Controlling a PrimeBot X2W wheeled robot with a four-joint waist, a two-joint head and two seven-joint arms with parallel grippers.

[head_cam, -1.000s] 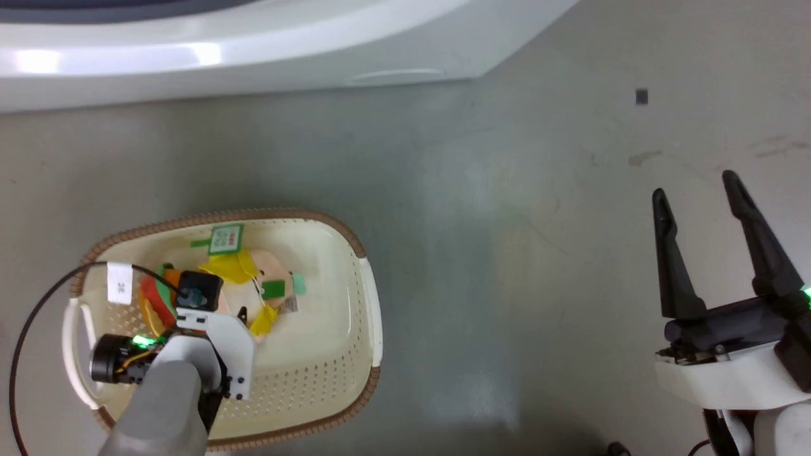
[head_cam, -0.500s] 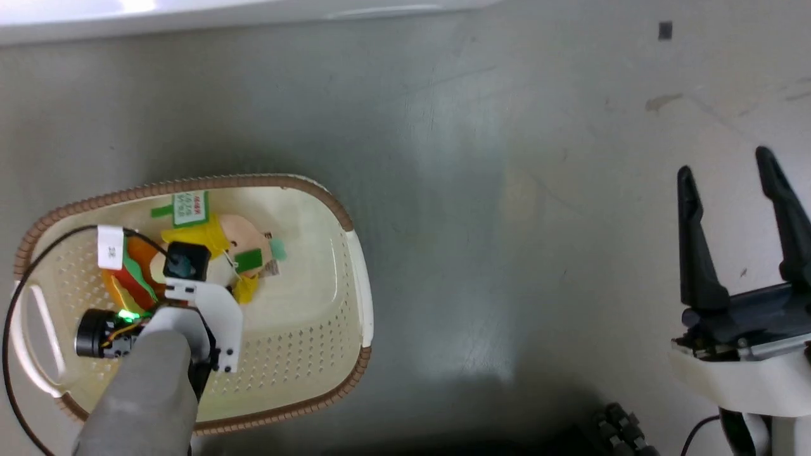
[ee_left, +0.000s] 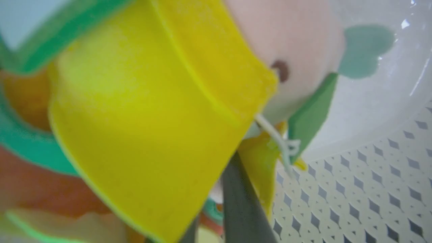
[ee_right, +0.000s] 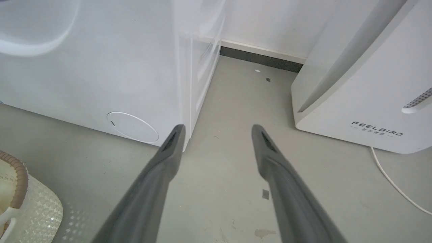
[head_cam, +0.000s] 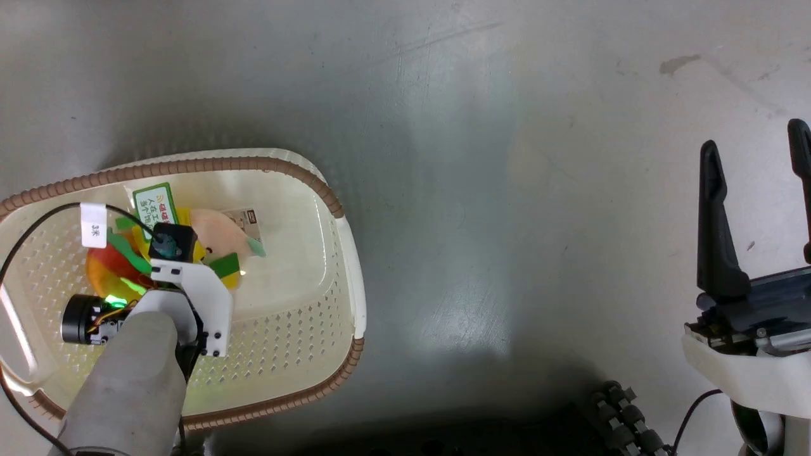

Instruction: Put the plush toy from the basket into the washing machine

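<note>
The plush toy (head_cam: pixel 218 231) lies in the far left part of the cream basket (head_cam: pixel 253 163), its green-and-white tag (head_cam: pixel 154 204) facing up. My left arm reaches down into the basket from above. In the left wrist view, my left gripper (ee_left: pixel 212 189) has its dark fingers (ee_left: pixel 241 202) close together, shut on the toy's yellow cloth (ee_left: pixel 135 118). The bun and green layers sit to the left, the pink face (ee_left: pixel 293 50) above. My right gripper (head_cam: pixel 754 136) hangs open over bare floor at the far right. The washing machine (ee_right: pixel 101 67) stands ahead of it, to the left.
The white FEELBIRD appliance (ee_right: pixel 371 101) stands right of the washer, with a floor gap between them and a white cord (ee_right: pixel 395 182) trailing beside it. A black cable (head_cam: pixel 38 221) loops over the basket's left side. My base (head_cam: pixel 624 411) shows at the bottom edge.
The head camera has tilted down, so the washer's front has slid out of the top. The toy has turned a little under my left gripper. The right gripper has moved down a little.
</note>
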